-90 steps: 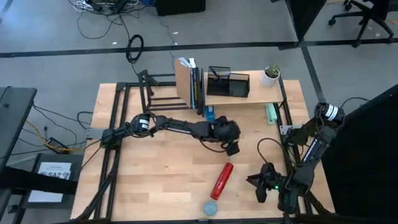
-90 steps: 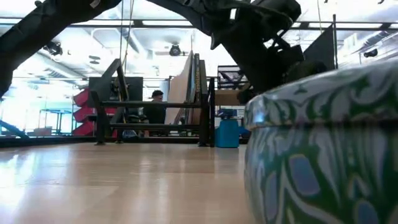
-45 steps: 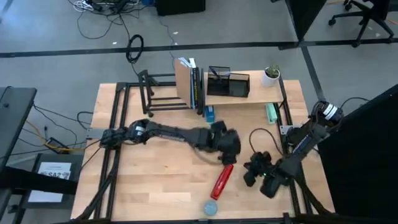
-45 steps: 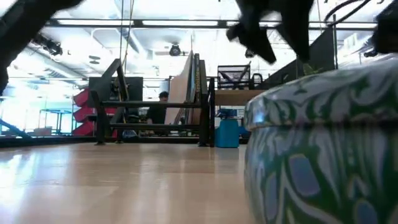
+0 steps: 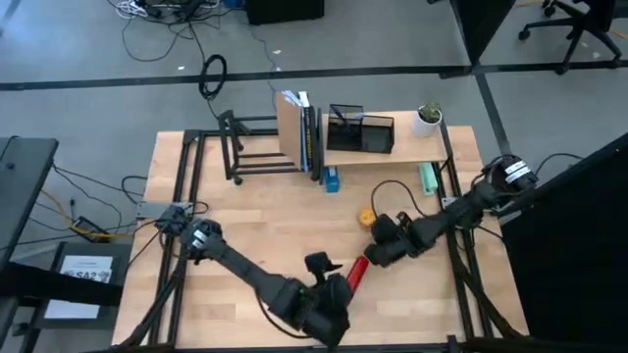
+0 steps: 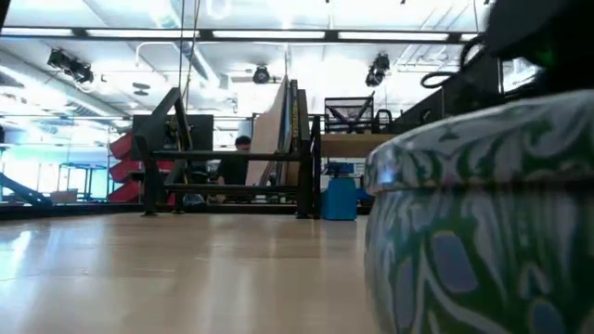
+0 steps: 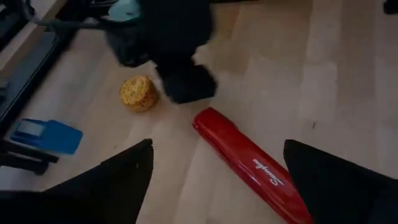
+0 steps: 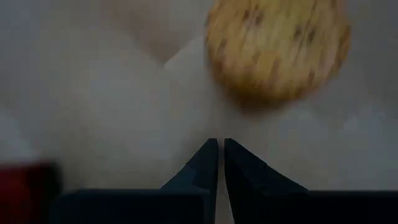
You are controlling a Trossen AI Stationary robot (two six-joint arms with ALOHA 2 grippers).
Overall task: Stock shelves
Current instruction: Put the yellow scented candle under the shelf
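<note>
A red stapler (image 5: pixel 355 275) (image 7: pixel 249 163) lies flat on the table near its front edge. My left gripper (image 5: pixel 332 281) (image 7: pixel 217 186) stands open just short of the stapler's near end, fingers spread wide and touching nothing. A round yellow sponge-like puck (image 5: pixel 365 216) (image 8: pixel 277 46) rests on the table's middle. My right gripper (image 5: pixel 374 247) (image 8: pixel 219 155) is shut, its tips between the puck and the stapler's far end, touching neither. The wooden plank shelf (image 5: pixel 407 152) and the black tube rack (image 5: pixel 257 149) stand at the far edge.
In the black tube rack stand books, and on the plank shelf a black mesh organizer (image 5: pixel 361 128) and a small potted plant (image 5: pixel 427 119). A blue box (image 5: pixel 331 178) and a mint-green item (image 5: pixel 428 178) lie before it. A green-patterned bowl (image 6: pixel 483 213) fills the low view's right.
My left gripper has swung from the table's middle toward the near edge and now faces the stapler. My right gripper has come from the near right corner toward the table's middle. The yellow puck now shows where the left gripper stood.
</note>
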